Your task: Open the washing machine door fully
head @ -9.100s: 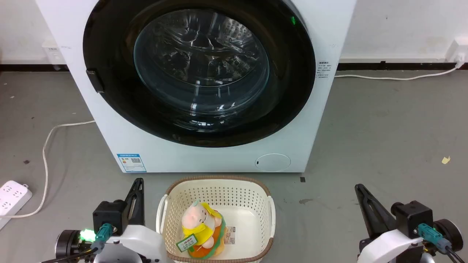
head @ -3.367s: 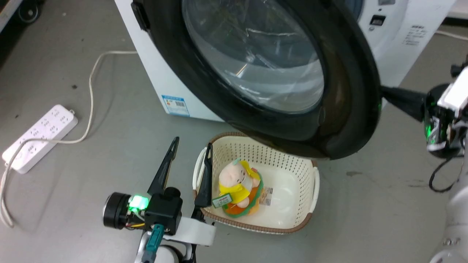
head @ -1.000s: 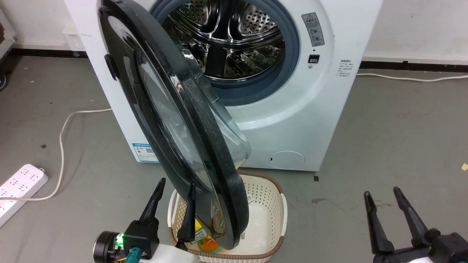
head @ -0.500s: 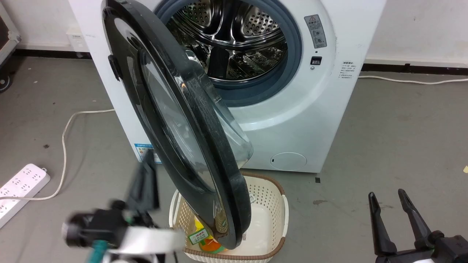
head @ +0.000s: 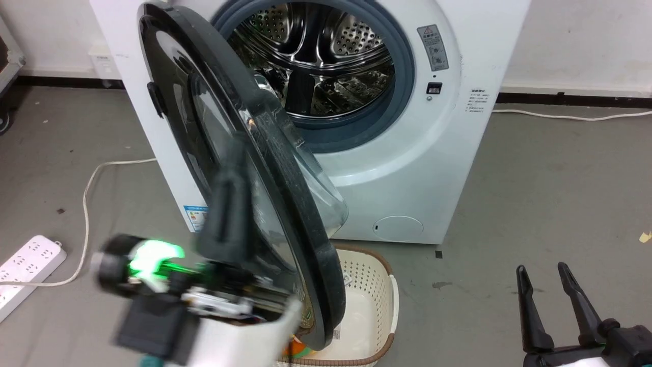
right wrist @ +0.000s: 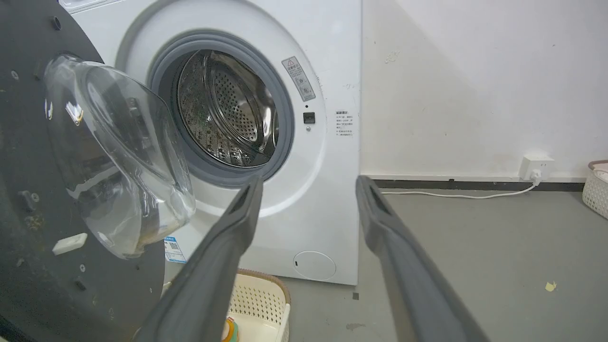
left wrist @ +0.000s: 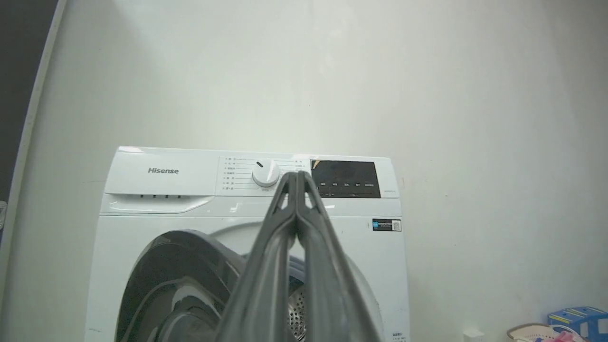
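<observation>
At centre left, washing machine door (head: 285, 193): standing partly open, lower edge hanging over the basket (head: 389, 285).
Left hand (left wrist: 297, 176): fingers pressing together, holding nothing.
Right hand (head: 541, 267): fingers standing apart, lower right.

Grey floor (head: 535, 178): washer (head: 407, 168), basket (head: 379, 285), power strip (head: 28, 260)

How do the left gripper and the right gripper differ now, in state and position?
The left gripper is shut, its fingers pressed together; the right gripper is open, its fingers apart. In the head view the left gripper is high, before the door, and blurred; the right gripper sits low over the floor, sharp. Both are empty, with long dark fingers.
</observation>
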{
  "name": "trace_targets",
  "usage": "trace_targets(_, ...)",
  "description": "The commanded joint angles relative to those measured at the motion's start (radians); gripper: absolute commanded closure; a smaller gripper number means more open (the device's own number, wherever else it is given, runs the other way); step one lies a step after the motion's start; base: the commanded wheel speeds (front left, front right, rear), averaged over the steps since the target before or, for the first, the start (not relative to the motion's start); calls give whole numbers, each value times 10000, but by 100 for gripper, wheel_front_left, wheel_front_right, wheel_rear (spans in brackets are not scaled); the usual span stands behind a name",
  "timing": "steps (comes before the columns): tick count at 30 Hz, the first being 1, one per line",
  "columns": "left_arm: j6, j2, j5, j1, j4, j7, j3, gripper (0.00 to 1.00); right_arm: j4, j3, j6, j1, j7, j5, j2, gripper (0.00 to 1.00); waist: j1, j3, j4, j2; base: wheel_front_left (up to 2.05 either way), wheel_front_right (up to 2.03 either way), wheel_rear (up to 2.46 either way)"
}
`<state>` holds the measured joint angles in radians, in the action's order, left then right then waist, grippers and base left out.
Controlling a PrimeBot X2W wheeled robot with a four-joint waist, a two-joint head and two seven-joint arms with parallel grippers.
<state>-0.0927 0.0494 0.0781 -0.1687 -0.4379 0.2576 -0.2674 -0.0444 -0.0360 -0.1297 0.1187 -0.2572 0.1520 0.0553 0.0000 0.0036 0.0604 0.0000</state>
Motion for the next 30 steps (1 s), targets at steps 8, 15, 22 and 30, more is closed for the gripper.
trace_targets(8,641,9,194,555,1584,-350,-1704,100,108,-25,-10,-112,-45,271,-49,0,0,27,-45,0,0,0,0)
trace_targets(15,784,9,590,738,3338,-992,-2618,100,200,19,-10,-173,-45,381,-50,0,0,165,-14,0,0,0,0)
trace_targets(22,582,9,688,672,4694,-1205,-2775,100,245,96,-10,-280,-45,457,-50,0,0,318,-25,0,0,0,0)
trace_targets(30,428,215,785,878,5287,-930,-2625,100,388,83,-10,-156,-45,532,-50,0,0,138,433,0,0,0,0)
